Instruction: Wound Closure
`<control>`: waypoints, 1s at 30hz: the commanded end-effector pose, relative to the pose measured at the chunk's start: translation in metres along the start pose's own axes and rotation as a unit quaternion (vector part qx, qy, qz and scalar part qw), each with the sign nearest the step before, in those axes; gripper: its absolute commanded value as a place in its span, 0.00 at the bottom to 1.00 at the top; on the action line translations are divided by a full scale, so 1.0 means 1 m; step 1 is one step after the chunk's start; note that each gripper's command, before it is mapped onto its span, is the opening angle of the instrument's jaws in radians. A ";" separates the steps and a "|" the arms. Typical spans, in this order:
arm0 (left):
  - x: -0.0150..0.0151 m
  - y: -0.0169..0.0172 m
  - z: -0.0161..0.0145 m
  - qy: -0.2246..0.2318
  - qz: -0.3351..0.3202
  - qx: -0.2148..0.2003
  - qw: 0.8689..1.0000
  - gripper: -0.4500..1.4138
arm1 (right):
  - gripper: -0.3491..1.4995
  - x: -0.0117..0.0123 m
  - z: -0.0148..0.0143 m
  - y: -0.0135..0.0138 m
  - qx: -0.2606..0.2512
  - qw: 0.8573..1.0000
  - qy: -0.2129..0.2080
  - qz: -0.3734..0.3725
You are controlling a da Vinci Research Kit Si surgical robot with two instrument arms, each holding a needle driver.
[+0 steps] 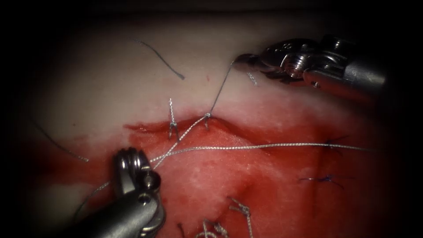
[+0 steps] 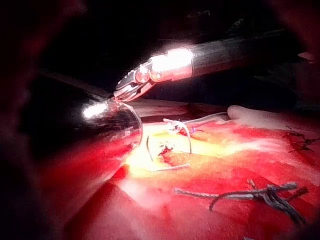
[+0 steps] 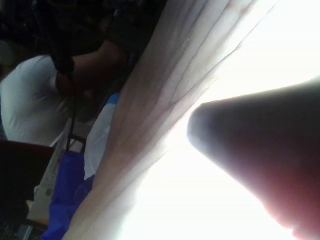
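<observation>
The tissue (image 1: pixel 132 79) is pale above and red with fluid around the cut (image 1: pixel 185 128). My right tool (image 1: pixel 241 60) comes in from the upper right, jaws shut on a taut thread (image 1: pixel 220 88) that runs down to a knot (image 1: pixel 207 116) at the cut's upper edge. From the knot the thread runs down-left to my left tool (image 1: pixel 130 155), whose jaws are shut on it; a tail leaves to the lower left. A long strand (image 1: pixel 273 145) crosses rightward over the red tissue. In the left wrist view the right tool (image 2: pixel 117 95) hangs above the stitch (image 2: pixel 172 127).
A tied stitch (image 1: pixel 172 123) with an upright tail stands left of the knot. Dark stitches (image 1: pixel 330 143) lie at the right. Cut ends of thread (image 1: pixel 161 59) rest on the pale tissue, with more thread ends (image 1: pixel 240 209) near the lower edge.
</observation>
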 end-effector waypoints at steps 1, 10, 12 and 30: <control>0.0007 -0.0015 -0.0027 0.052 -0.018 -0.121 0.991 0.00 | 0.70 -0.0021 -0.0011 0.0006 -0.012 1.000 -0.005 -0.002; -0.0011 -0.0076 -0.0099 0.171 -0.034 -0.348 0.921 0.00 | 0.62 -0.0067 -0.0074 0.0016 -0.035 0.998 -0.052 0.026; -0.0012 -0.0083 -0.0101 0.182 -0.043 -0.386 0.903 0.00 | 0.41 -0.0079 -0.0086 0.0025 -0.048 0.997 -0.044 0.030; -0.0002 -0.0091 -0.0116 0.273 -0.011 -0.522 0.808 0.00 | 0.55 -0.0089 -0.0091 0.0091 -0.174 0.978 0.019 -0.112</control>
